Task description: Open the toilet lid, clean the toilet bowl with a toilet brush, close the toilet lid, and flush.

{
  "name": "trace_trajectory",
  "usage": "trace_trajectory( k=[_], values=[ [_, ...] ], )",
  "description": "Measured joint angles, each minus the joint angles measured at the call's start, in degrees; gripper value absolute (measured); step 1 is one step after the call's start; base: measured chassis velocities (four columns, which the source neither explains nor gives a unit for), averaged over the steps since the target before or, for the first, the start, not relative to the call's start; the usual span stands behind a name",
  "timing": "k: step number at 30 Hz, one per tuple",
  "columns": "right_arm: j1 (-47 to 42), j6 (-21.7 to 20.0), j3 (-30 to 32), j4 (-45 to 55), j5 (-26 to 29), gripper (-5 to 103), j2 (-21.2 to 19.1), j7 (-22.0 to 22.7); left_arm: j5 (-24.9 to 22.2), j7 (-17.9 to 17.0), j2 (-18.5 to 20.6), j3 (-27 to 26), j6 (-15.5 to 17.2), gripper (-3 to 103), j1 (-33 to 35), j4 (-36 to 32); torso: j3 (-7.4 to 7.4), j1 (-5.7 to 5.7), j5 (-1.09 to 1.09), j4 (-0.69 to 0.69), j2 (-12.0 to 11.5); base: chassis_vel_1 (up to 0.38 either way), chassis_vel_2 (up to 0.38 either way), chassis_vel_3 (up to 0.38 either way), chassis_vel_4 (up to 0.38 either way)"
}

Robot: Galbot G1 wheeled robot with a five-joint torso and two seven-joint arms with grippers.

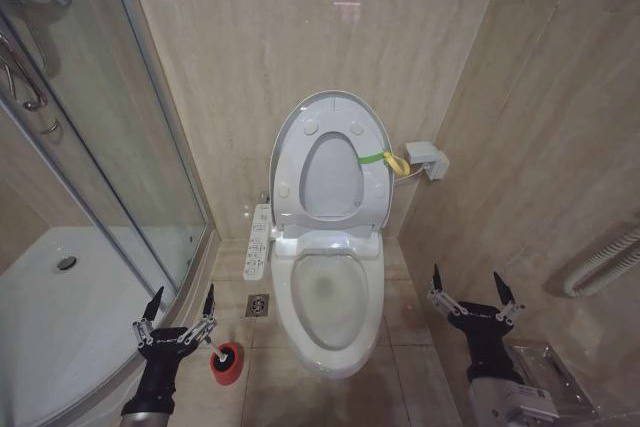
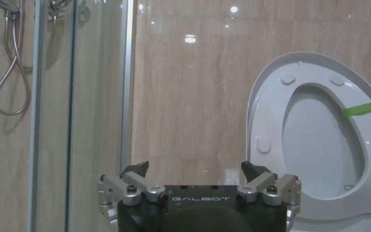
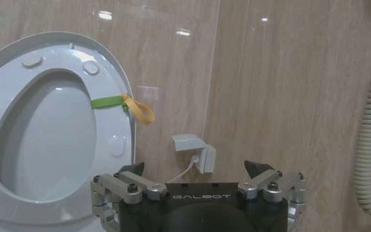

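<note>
The toilet lid [image 1: 332, 179] stands raised against the back wall, with the ring seat [image 1: 298, 162] up in front of it and a yellow-green strap [image 1: 385, 159] on its right edge. Below them the white toilet bowl [image 1: 284, 297] lies uncovered. A red holder cup [image 1: 229, 364] sits on the floor left of the bowl, and the toilet brush's white handle [image 1: 216, 350] pokes from it. My left gripper [image 1: 184, 293] is open just left of and above the holder, holding nothing. Right of the bowl, my right gripper [image 1: 467, 275] is open and empty. The lid [image 2: 318, 145] [image 3: 44, 135] also shows beyond each wrist's open gripper [image 2: 194, 166] [image 3: 194, 166].
A glass shower enclosure [image 1: 130, 177] and its white tray [image 1: 60, 317] fill the left side. A control panel [image 1: 258, 242] hangs on the bowl's left, near a floor drain [image 1: 257, 305]. A wall box [image 1: 425, 159] and a ribbed hose [image 1: 605, 267] are on the right wall.
</note>
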Motion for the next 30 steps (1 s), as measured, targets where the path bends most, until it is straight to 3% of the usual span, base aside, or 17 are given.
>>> trace_trajectory(
  k=[30],
  values=[
    [0.0,0.0,0.0,0.0,0.0,100,0.0,0.0,0.0,0.0,0.0,0.0,0.0,97,0.0,0.0,0.00,0.00,0.00,0.00,0.0,0.000,0.000,0.000,0.000]
  ],
)
